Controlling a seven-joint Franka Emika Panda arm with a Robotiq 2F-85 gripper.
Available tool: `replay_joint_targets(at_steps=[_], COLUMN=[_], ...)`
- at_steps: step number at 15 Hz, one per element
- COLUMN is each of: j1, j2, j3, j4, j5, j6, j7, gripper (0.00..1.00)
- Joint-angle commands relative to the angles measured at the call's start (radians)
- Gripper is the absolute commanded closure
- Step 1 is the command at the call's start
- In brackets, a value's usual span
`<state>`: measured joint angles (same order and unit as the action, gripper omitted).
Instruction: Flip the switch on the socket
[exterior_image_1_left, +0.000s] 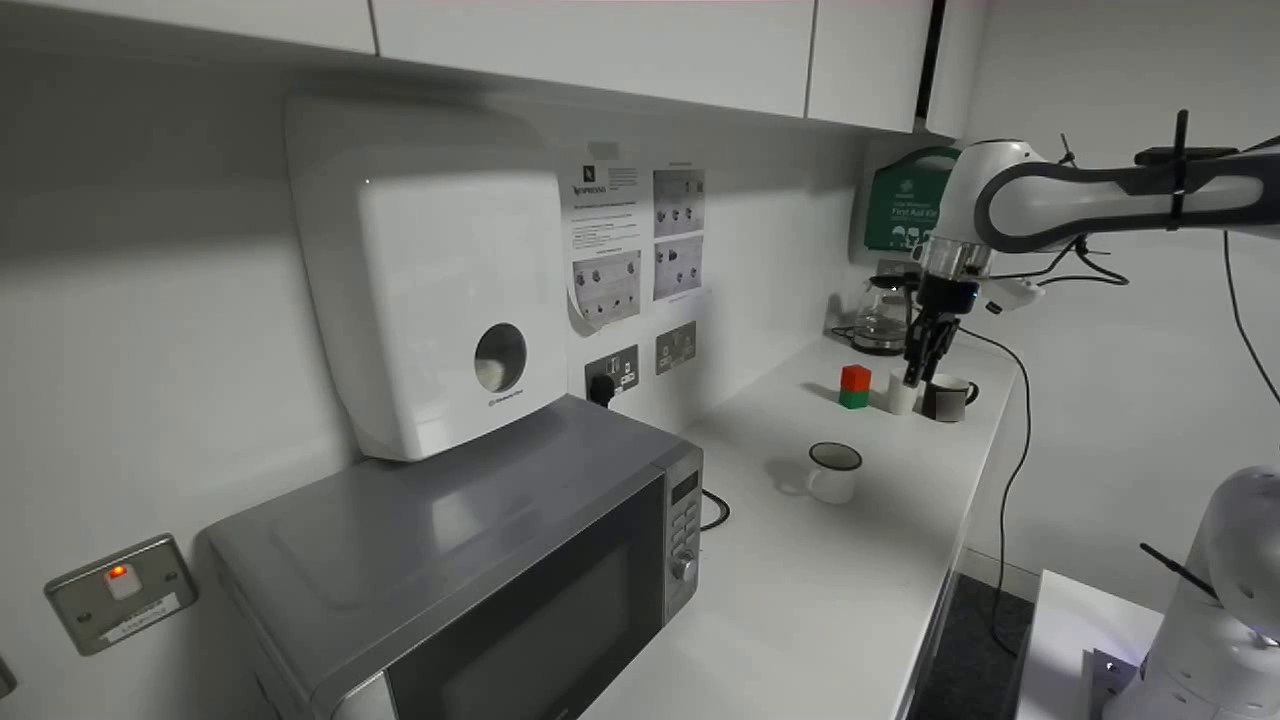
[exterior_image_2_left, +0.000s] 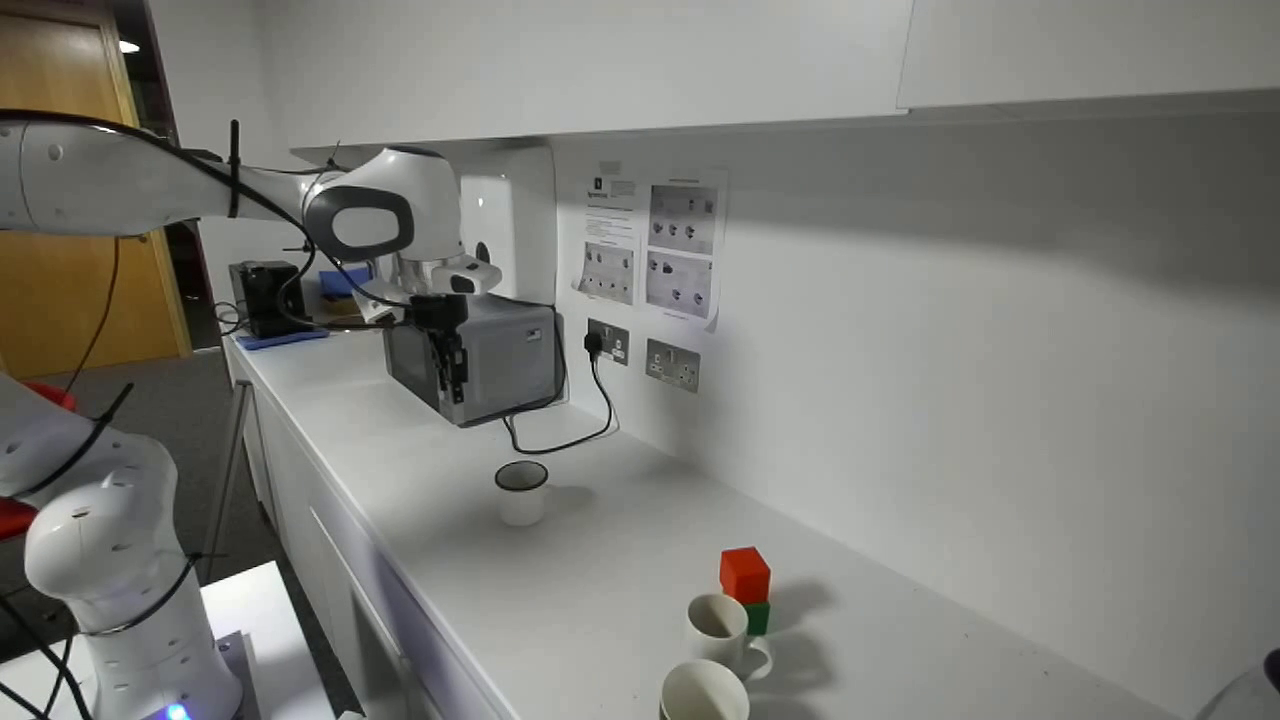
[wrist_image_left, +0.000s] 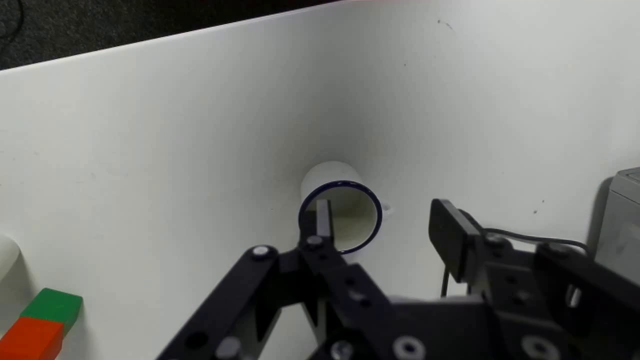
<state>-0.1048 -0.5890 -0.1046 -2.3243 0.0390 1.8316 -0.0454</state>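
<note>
Your claw hangs above the surface, pointing down, spread, with nothing pinched. Your target lies on the back wall, well apart from the claw, but two fittings could be meant: the plugged double socket or the neighbouring double socket. Their switches are too small to make out from here, so flipping the wrong one is a real risk.

The likeliest failure comes from carrying this pose to the wall. Unless you turn the claw to face it and bring the fingers together first, one may scrape a socket side-on or push the wrong spot. At the plugged one, a stray finger could knock the black plug or snag the black cable trailing from it; the microwave, off to the claw's side, probably tightens that approach.

Below the claw stands the navy-rimmed white mug, which a low sweep could topple. Tilting the claw up may also bring the arm near the overhead cabinets. Neither socket shows in your wrist view, so misjudged depth could drive you hard into the wall.
</note>
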Motion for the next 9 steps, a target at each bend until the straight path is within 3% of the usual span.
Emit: replay_joint_targets(at_steps=[1,3,9], j1=[0.005,0.006,0.011], j2=[0.001,0.001,0.001], j3=[-0.004,-0.005,-0.007], j4=[0.003,0.002,-0.006], j5=[0.002,0.006,0.015], j6=[0.001,0.003,0.021], j7=[-0.001,-0.001,-0.006], gripper=[0.12,0.01,0.0])
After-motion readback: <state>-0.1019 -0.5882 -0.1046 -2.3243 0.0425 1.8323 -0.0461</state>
